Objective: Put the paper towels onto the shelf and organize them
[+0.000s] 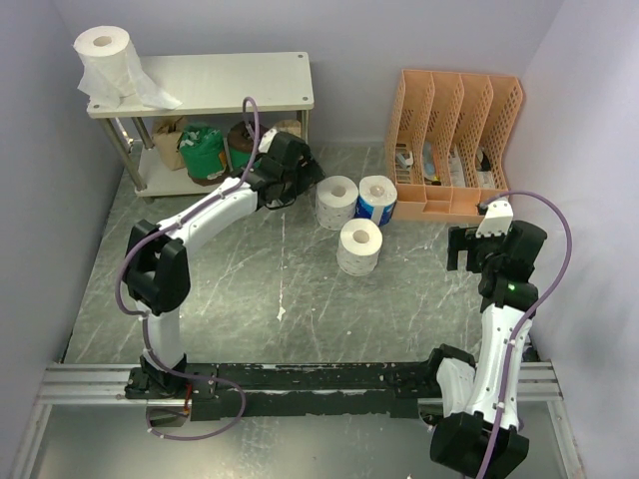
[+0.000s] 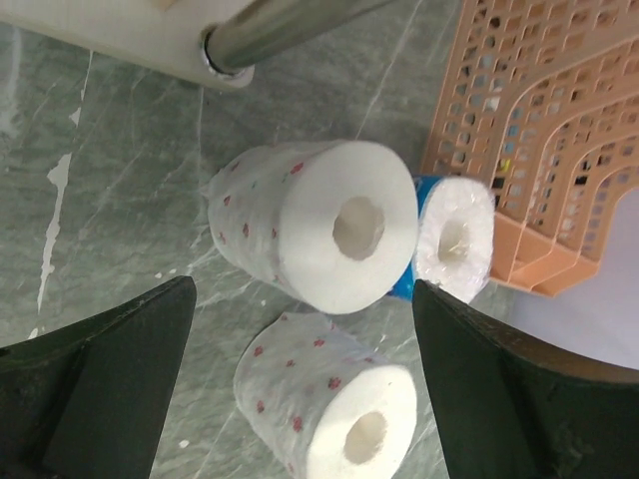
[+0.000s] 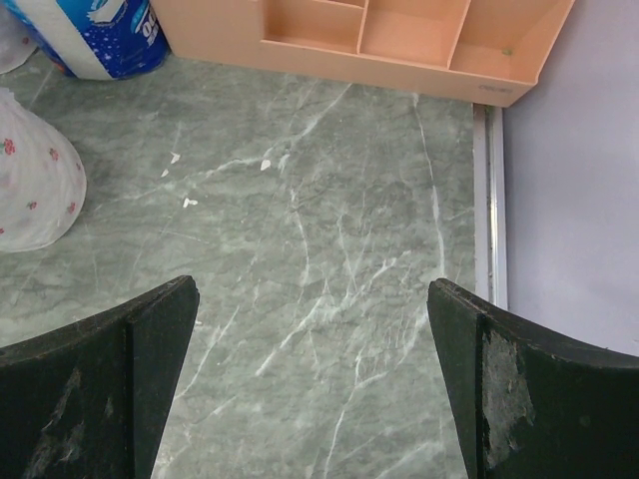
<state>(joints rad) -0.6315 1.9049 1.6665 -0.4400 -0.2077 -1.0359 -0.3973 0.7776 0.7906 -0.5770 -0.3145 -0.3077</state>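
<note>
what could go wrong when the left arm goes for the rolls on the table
1. The open left gripper faces a white roll packed close to the blue-wrapped roll and another white roll; closing may shove a neighbour away.
2. On the shelf, the top roll sits at the corner with loose paper hanging; a bump could drop it.
3. The lower tier already looks crowded.

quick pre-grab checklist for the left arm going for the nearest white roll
1. left tool open: ok
2. white roll centred in its opening: ok
3. gap to blue-wrapped roll for a finger: not ok, they sit tight together
4. free space on shelf top board: ok
5. room on lower tier: cannot tell
6. right tool out of the way: ok
</note>
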